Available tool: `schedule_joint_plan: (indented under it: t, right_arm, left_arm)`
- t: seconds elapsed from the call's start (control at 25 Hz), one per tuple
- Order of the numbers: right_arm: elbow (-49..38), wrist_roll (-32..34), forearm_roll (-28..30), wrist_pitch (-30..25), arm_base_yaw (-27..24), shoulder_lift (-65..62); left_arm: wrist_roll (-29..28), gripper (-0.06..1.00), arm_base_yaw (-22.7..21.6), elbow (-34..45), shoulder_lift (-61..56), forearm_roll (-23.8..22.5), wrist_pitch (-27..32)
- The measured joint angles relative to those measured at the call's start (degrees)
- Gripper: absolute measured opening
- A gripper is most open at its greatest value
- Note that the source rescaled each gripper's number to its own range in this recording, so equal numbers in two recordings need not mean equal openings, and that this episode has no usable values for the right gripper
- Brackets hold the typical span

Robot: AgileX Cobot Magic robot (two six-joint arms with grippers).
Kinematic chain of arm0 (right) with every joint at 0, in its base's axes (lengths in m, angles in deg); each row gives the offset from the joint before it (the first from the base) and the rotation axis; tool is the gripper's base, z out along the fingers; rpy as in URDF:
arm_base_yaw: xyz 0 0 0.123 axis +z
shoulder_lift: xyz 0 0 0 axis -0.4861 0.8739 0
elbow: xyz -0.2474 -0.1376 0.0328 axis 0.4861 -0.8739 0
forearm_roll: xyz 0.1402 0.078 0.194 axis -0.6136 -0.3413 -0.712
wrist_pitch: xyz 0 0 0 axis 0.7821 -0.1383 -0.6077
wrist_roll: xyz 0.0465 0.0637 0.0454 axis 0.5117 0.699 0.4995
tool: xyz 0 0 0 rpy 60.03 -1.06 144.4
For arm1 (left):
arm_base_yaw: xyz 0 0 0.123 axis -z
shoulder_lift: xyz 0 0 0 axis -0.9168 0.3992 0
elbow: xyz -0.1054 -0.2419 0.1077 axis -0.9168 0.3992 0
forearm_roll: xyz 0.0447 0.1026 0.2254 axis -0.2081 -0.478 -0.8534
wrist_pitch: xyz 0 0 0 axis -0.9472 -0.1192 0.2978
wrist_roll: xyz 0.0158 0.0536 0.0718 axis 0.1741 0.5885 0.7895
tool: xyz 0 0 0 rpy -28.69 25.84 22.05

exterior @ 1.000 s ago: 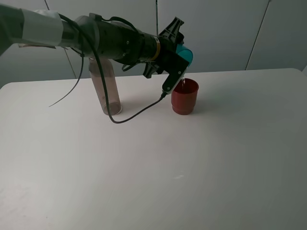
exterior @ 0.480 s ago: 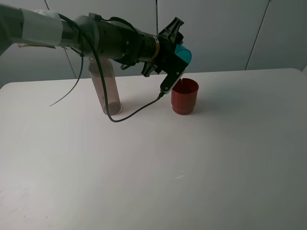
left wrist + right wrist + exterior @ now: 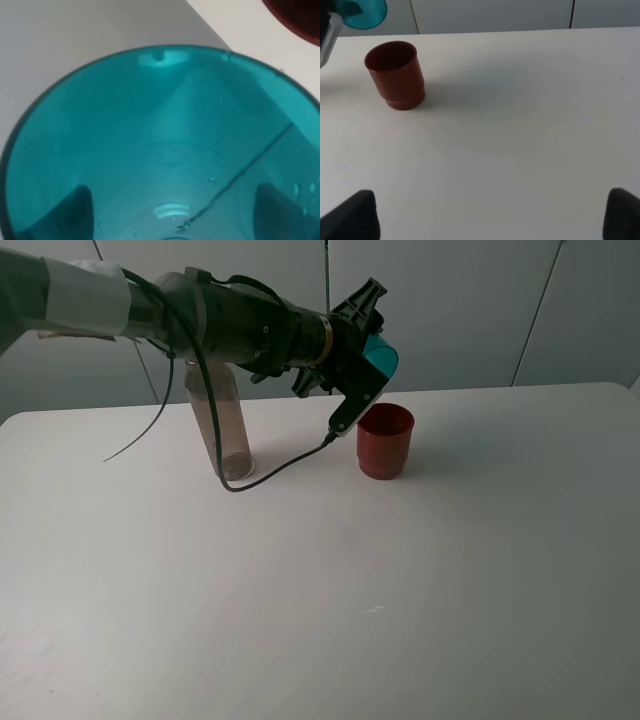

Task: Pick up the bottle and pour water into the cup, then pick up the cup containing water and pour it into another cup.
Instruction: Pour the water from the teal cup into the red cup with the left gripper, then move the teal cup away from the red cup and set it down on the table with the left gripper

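My left gripper point(image 3: 362, 368) is shut on the teal cup point(image 3: 382, 356), holding it tipped on its side just above and left of the red-brown cup point(image 3: 385, 441). No water runs between them. The left wrist view looks straight into the teal cup point(image 3: 160, 150), with a few droplets on its wall, dark fingers point(image 3: 75, 212) showing through its sides, and the red cup's rim point(image 3: 295, 17) at one corner. The bottle point(image 3: 222, 425) stands upright behind the left arm. The right wrist view shows the red cup point(image 3: 395, 75), the teal cup point(image 3: 364, 12), and my right gripper point(image 3: 487, 220) open over bare table.
A black cable point(image 3: 275, 472) hangs from the left arm and trails across the white table point(image 3: 400, 590) between the bottle and the red cup. The table's back edge meets a grey wall point(image 3: 480, 310).
The thin stream of water from the teal cup into the red cup has stopped. My left gripper still holds the teal cup in about the same place.
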Motion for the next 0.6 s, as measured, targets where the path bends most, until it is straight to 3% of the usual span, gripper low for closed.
schedule_joint_plan:
  t: [0.12,0.2,0.36,0.4,0.6]
  right_arm:
    - [0.00,0.00,0.00,0.00,0.00,0.00]
    - [0.00,0.00,0.00,0.00,0.00,0.00]
    - [0.00,0.00,0.00,0.00,0.00,0.00]
    - [0.00,0.00,0.00,0.00,0.00,0.00]
    - [0.00,0.00,0.00,0.00,0.00,0.00]
  left_arm:
    - [-1.40,0.17,0.00,0.00,0.00,0.02,-0.38]
    - [-4.91,0.17,0.00,0.00,0.00,3.58,-2.12]
    - [-13.37,0.17,0.00,0.00,0.00,23.53,-6.54]
    - [-14.31,0.17,0.00,0.00,0.00,30.30,-7.43]
    - [-15.82,0.17,0.00,0.17,0.00,54.90,-8.92]
